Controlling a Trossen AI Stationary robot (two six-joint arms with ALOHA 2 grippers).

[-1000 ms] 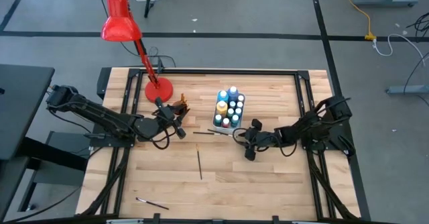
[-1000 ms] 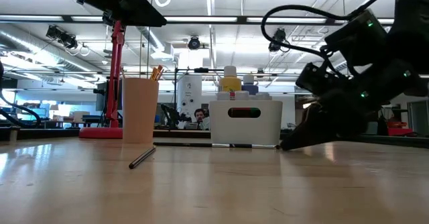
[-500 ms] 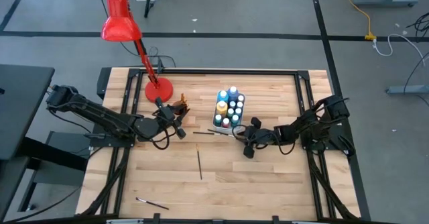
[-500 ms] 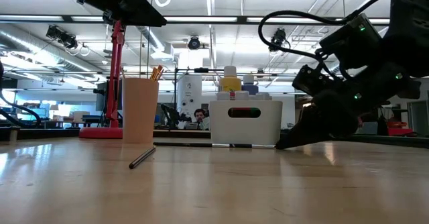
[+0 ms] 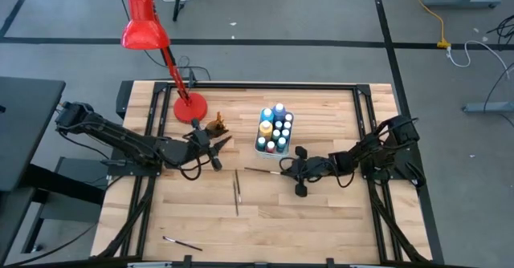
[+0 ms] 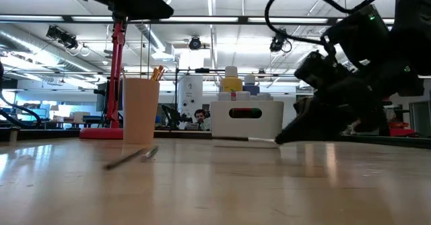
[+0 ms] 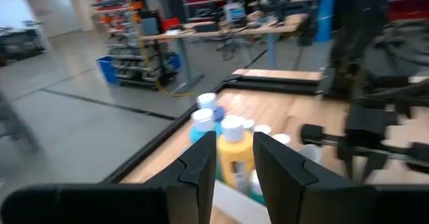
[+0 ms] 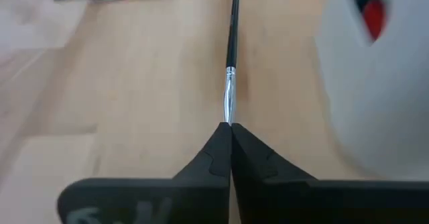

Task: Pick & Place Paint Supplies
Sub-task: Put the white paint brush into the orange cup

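The right gripper (image 8: 230,127) is now clenched on the brush (image 8: 232,56), dragged clear of the bin (image 5: 274,130), ready for lifting; the left gripper (image 5: 218,145) is held half-parted, empty.

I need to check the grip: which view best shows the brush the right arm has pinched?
The right wrist view: the right pincer is shut on the brush at its metal ferrule. The high view shows it as a thin line, the low view edge-on; the left wrist view shows none.

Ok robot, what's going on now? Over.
Right gripper shut on brush tip, beside bottle bin. Left gripper part open, empty, by cup. Nothing blocking.
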